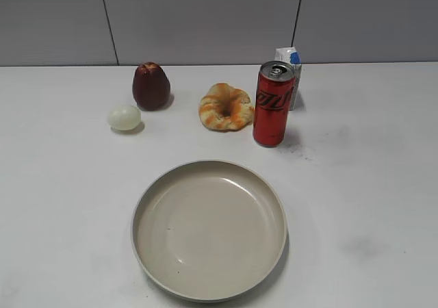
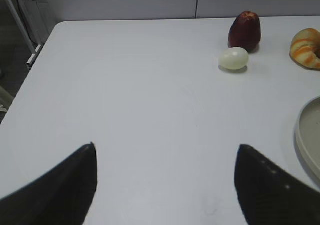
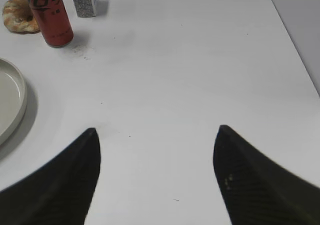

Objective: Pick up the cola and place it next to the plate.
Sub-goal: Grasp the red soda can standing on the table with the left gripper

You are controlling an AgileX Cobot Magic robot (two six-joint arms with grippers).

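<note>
While both hands hang wide and empty over the worktop (image 1: 369,185), nothing is done: the cola (image 1: 274,104) stands upright at one o'clock from the plate (image 1: 146,205), well apart. Grasping, carrying and setting down all remain.

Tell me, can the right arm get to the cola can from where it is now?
Probably yes. The right gripper is open, with bare table between it and the cola. The milk carton stands close behind the can and the bread beside it.
</note>
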